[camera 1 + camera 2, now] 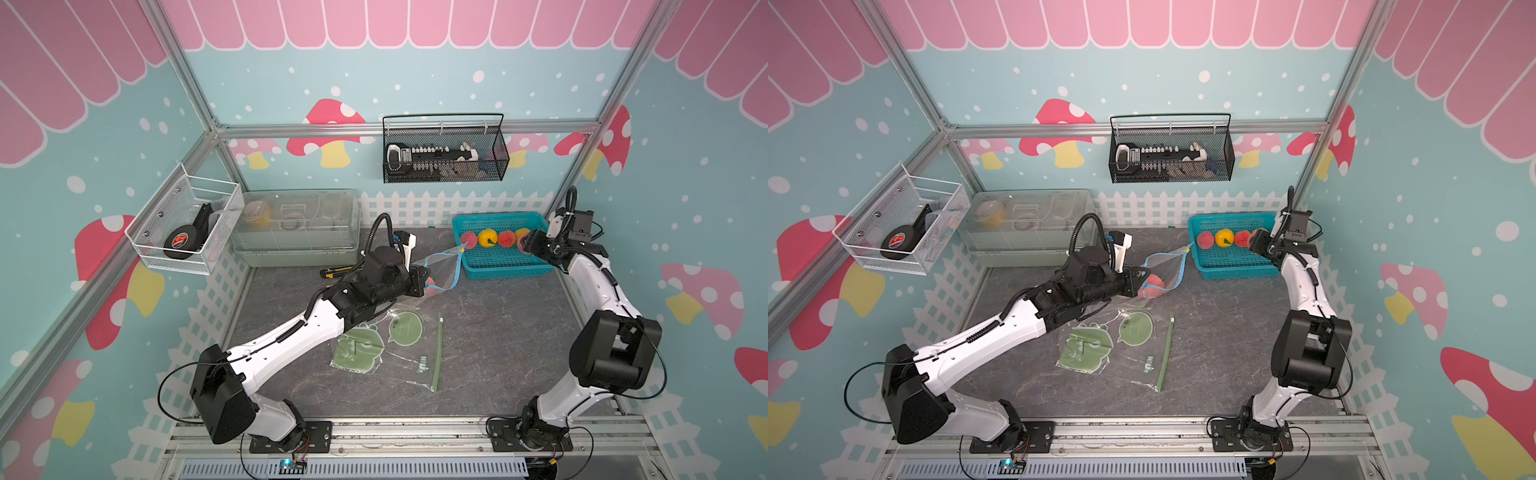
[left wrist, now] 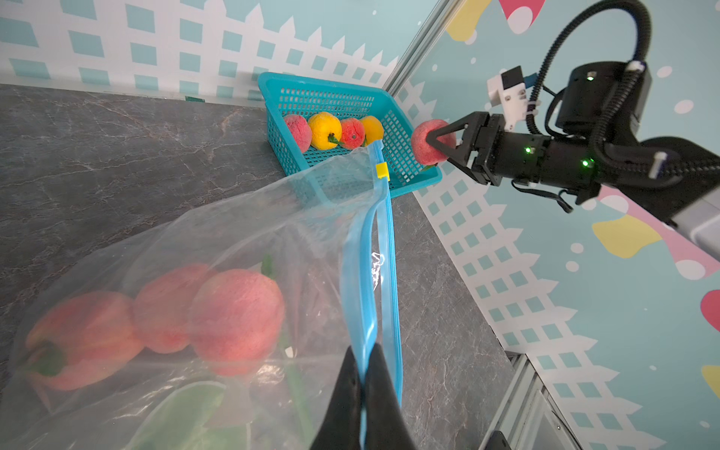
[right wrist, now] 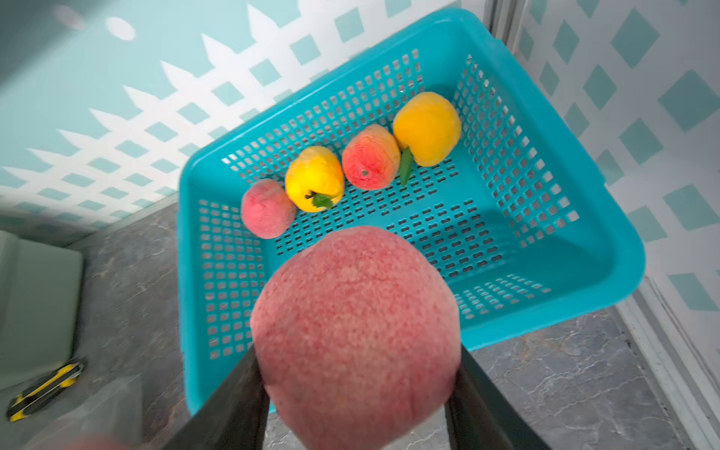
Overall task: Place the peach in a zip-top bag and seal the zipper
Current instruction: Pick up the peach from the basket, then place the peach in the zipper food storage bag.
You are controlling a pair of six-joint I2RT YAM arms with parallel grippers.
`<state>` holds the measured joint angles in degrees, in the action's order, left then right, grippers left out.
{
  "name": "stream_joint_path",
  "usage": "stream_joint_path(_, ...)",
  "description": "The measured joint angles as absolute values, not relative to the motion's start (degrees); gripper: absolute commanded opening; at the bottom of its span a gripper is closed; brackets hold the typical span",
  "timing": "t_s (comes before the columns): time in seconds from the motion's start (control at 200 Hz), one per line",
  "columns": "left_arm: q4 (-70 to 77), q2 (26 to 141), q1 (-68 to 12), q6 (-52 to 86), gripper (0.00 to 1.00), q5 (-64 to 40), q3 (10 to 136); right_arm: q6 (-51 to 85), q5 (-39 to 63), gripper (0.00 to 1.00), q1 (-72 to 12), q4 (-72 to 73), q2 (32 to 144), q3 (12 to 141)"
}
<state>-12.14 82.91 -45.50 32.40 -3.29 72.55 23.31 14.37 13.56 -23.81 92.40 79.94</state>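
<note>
Right claw (image 2: 433, 142) grips a peach (image 3: 354, 311), held clear above the basket (image 2: 323, 83) and well apart from the bag (image 2: 233, 218). Left claw (image 2: 362, 352) is pinched tight on the bag's blue zipper strip (image 2: 354, 280), keeping the mouth up and partly open over the desk (image 2: 117, 136). Peaches (image 2: 237, 311) already lie inside. Carrying this one over, dropping it in and sealing remain, I judge. It looks round, pink-red and finely speckled.

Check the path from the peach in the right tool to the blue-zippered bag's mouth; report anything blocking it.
Nothing visible blocks it. The peach hangs in the right tool over the teal basket, and only air separates it from the bag, whose blue zipper strip the left tool pinches. The mouth gapes narrowly, though.
</note>
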Motion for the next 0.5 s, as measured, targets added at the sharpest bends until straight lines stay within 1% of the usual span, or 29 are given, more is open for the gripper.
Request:
stream_joint_path(0.275, -12.14, 82.91, -45.5, 32.4, 0.0, -3.7, 72.55, 24.73, 24.62, 0.63, 12.91, -19.86, 75.11, 68.82)
stream_joint_path(0.36, -12.14, 82.91, -45.5, 32.4, 0.0, -3.7, 72.55, 24.93, 27.05, 0.63, 11.2, -19.31, 70.85, 66.89)
stream_joint_path(0.5, -12.14, 82.91, -45.5, 32.4, 0.0, -3.7, 72.55, 24.8, 30.33, 0.62, 6.9, -18.37, 66.78, 65.34)
